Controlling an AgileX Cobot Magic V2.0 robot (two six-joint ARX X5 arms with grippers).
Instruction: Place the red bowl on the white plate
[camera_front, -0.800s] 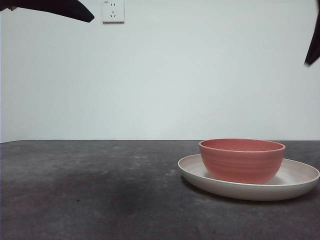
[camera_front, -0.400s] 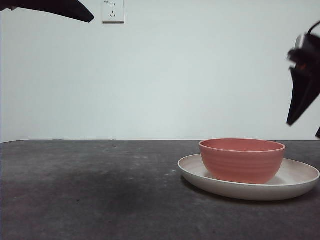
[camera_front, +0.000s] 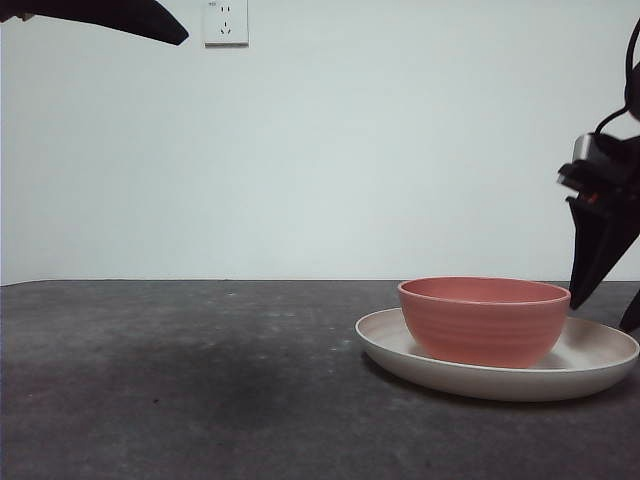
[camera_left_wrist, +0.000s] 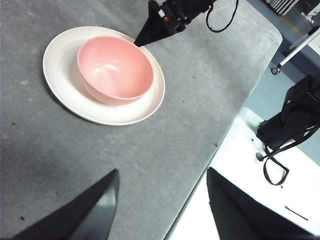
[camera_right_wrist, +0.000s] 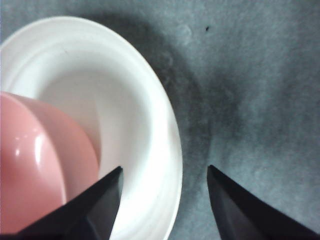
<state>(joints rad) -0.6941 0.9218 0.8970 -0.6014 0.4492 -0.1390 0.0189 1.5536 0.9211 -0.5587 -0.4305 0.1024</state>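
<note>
The red bowl (camera_front: 485, 320) stands upright inside the white plate (camera_front: 600, 362) at the right of the dark table. My right gripper (camera_front: 602, 312) hangs open over the plate's right edge, low and close to the bowl's side without touching it. The right wrist view shows its jaws straddling the plate's rim (camera_right_wrist: 167, 125), with the bowl (camera_right_wrist: 35, 165) beside one jaw. My left gripper (camera_left_wrist: 162, 171) is open and holds nothing. It waits high above the table, far from the bowl (camera_left_wrist: 115, 69) and plate (camera_left_wrist: 57, 60). The right gripper (camera_left_wrist: 150, 35) also shows there.
A wall socket (camera_front: 226, 22) is on the white wall behind. A black arm tip (camera_front: 130, 18) shows at the top left corner. Off the table's edge lie a white surface and a black bag (camera_left_wrist: 295, 115).
My right gripper has come down from the top right corner to just above the plate's right rim. The bowl, the plate and the left arm have not moved.
</note>
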